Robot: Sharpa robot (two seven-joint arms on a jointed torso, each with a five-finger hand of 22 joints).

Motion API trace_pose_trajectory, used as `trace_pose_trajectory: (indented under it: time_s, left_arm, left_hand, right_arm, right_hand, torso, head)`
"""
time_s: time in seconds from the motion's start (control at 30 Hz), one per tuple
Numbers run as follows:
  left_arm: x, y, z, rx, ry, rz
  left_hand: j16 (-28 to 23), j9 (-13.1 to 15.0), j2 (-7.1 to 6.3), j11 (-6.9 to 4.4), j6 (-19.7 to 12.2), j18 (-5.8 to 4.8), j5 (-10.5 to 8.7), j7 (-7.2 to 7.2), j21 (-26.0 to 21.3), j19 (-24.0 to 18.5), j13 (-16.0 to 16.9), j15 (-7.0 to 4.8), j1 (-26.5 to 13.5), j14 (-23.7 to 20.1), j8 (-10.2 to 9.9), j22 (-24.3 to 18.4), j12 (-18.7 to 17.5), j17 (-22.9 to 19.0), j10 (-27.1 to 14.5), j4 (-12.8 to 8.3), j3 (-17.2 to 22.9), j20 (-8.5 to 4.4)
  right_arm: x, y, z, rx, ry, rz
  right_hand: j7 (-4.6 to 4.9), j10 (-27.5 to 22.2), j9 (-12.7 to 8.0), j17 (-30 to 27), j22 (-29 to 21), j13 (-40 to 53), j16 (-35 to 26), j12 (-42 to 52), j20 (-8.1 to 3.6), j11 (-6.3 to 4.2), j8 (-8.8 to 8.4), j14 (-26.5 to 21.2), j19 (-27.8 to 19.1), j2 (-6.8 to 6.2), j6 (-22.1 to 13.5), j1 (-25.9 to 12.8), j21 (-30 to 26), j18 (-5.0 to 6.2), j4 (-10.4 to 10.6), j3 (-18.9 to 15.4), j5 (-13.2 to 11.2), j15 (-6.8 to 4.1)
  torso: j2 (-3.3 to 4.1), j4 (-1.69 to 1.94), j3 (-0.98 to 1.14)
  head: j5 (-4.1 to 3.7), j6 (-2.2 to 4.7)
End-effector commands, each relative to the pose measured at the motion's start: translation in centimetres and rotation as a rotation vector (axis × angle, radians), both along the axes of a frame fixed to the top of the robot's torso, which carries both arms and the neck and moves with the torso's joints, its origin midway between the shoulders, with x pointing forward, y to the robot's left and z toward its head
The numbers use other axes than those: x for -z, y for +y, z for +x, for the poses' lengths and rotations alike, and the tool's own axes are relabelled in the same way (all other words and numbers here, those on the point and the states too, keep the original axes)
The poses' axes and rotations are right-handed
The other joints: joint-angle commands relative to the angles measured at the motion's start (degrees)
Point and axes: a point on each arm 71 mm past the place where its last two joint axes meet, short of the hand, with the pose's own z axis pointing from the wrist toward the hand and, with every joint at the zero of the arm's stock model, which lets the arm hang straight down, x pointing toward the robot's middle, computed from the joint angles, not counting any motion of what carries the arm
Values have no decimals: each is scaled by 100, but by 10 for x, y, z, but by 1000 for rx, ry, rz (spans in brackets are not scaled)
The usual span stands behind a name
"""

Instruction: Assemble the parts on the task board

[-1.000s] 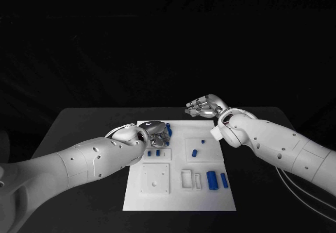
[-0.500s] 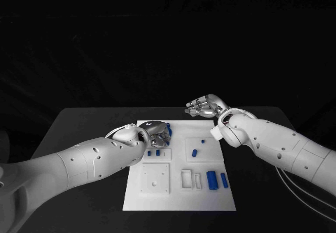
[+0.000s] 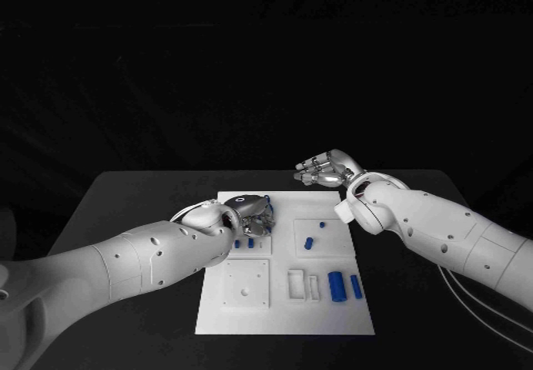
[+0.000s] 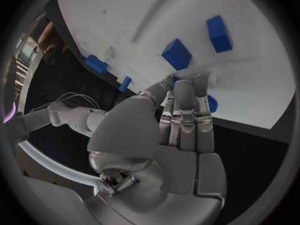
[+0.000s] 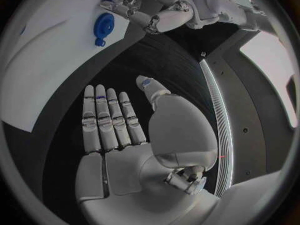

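The white task board (image 3: 283,312) lies in the middle of the black table. My left hand (image 3: 251,213) is low over its far left corner, fingertips (image 4: 187,82) down on the board (image 4: 250,80). A round blue part (image 4: 212,104) peeks out beside them. From the right wrist view the same round blue part (image 5: 104,23) lies flat on the board, just off my left hand (image 5: 147,7). Two blue blocks (image 4: 177,54) stand close by. My right hand (image 3: 322,170) hovers beyond the board's far edge, fingers (image 5: 109,120) straight, palm bare.
Nearer on the board are two small blue pieces (image 3: 243,243), an empty white rectangular frame, two blue cylinders (image 3: 344,285), a white square plate (image 3: 246,282) and a white slot (image 3: 296,283). Bare black table (image 3: 133,200) flanks the board.
My left hand has crept slightly right and further over the board's far left corner. The right arm has stayed still.
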Motion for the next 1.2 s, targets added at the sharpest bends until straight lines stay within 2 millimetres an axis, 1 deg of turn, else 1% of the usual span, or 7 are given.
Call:
trace_pose_trajectory:
  time_s: [0.03,0.2,0.37,0.47,0.7,0.87,1.2]
  left_arm:
    - [9,-1,-3,11,48,34]
    - [10,1,-2,3,58,54]
    - [11,2,-1,3,67,64]
    - [11,1,-2,7,66,65]
    - [9,0,-2,8,42,51]
    - [7,2,-1,0,16,33]
    - [4,6,0,-12,-3,-6]
  left_hand:
    - [8,2,27,-8,56,-44,5,-9,14,-17,-7,5,47,-45,-23,111,16,5,-19,-2,-23,-6]
    - [8,1,39,-4,67,-40,4,-9,13,-18,-8,9,45,-47,-25,111,10,4,-28,2,-23,-2]
    - [16,5,94,-27,166,-33,11,-31,16,-16,-7,7,50,-37,-19,113,17,4,61,18,-13,1]
    - [26,14,199,-100,443,-33,46,-92,34,0,-6,-27,74,3,-7,117,12,4,305,39,-10,-17]
    - [30,15,323,-212,727,-62,92,-146,102,70,-4,-117,158,157,-20,121,4,5,642,-23,-51,-100]
    - [15,19,340,-238,795,-86,101,-161,144,94,-3,-147,153,215,-21,117,-3,5,725,-84,-41,-142]
    - [-15,19,345,-240,796,-94,118,-162,162,108,-2,-153,114,244,-21,111,-3,8,725,-117,-26,-153]
  right_arm:
    - [0,2,0,-16,-3,-1]
    - [0,1,0,-15,-3,-1]
    - [0,1,0,-16,-3,-1]
    - [0,2,0,-17,-4,0]
    - [0,2,0,-17,-4,0]
    - [0,2,0,-17,-5,0]
    - [0,3,0,-18,-5,1]
  right_hand:
    - [-1,-43,-8,-8,-5,-6,-26,-18,-4,1,6,-52,-23,-7,-36,-4,27,78,-32,13,28,-8]
    - [-1,-43,-8,-8,-5,-6,-26,-18,-4,1,6,-52,-23,-7,-36,-4,27,78,-32,13,28,-8]
    - [-1,-43,-8,-8,-5,-6,-26,-18,-4,1,6,-52,-23,-7,-36,-4,27,78,-32,13,28,-8]
    - [-1,-43,-8,-8,-5,-6,-26,-18,-4,1,6,-52,-23,-7,-36,-4,27,78,-32,13,28,-8]
    - [-1,-43,-8,-8,-5,-6,-26,-18,-4,1,6,-52,-23,-7,-36,-4,27,78,-32,13,28,-8]
    - [-1,-43,-8,-8,-5,-6,-26,-18,-4,1,6,-52,-23,-7,-36,-4,27,78,-32,13,28,-8]
    - [-1,-43,-8,-8,-5,-6,-26,-18,-4,1,6,-52,-23,-7,-36,-4,27,78,-32,13,28,-8]
  torso:
    - [3,-4,-1]
    - [3,0,1]
    - [2,1,1]
    - [3,-2,2]
    - [2,-5,1]
    - [-1,-3,2]
    - [7,-9,0]
  head:
    - [3,-1]
    - [5,-2]
    - [3,-3]
    - [5,-4]
    - [8,-3]
    - [9,-1]
    - [16,23]
